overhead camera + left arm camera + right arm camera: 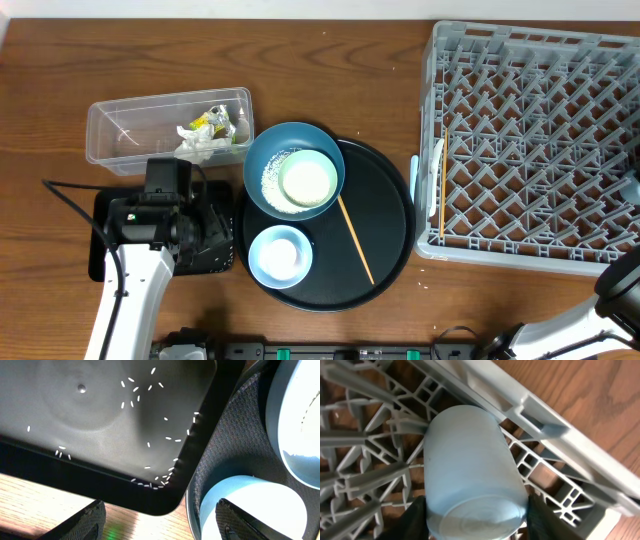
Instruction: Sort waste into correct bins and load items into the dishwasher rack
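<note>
Your right gripper [475, 505] had its fingers [417, 522] pressed against both sides of the cup [470, 455], near its base. The cup rested among the pegs of the rack [545, 425], just inside the rim. Your left gripper [160, 505] stood spread wide and held nothing, above the corner of the flat tray [75, 420] where grains [155, 482] lay. The light blue bowl [260, 505] sat just to the right.

A large round black tray [385, 190] lies on the brown wooden table [200, 50], near its middle.
</note>
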`<state>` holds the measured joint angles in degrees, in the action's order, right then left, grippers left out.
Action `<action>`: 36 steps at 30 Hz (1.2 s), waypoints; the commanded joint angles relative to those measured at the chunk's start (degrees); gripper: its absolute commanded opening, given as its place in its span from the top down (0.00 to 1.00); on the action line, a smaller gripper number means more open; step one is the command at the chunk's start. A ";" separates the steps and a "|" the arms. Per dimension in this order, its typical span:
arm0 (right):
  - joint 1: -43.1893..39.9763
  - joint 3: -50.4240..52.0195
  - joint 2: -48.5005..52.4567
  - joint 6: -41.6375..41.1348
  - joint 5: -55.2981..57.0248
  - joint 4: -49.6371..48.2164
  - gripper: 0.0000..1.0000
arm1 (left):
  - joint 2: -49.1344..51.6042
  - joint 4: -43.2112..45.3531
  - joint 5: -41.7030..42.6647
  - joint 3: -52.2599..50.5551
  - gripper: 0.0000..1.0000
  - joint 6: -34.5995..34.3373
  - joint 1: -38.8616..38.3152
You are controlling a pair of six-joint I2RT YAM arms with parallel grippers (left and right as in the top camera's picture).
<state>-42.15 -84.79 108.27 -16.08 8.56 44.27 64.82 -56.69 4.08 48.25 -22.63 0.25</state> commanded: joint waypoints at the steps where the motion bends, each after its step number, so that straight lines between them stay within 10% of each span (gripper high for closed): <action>1: -0.15 0.02 0.70 -0.20 -1.40 0.02 0.75 | -0.09 -0.26 -0.66 1.05 0.28 0.09 -0.04; 36: -3.56 -13.90 -1.25 -0.90 -11.96 16.81 0.73 | -0.09 -0.31 -0.66 1.05 0.28 0.09 -0.04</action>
<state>-44.75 -96.82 108.18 -16.14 -0.23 60.47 64.82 -56.71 4.08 48.25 -22.63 0.25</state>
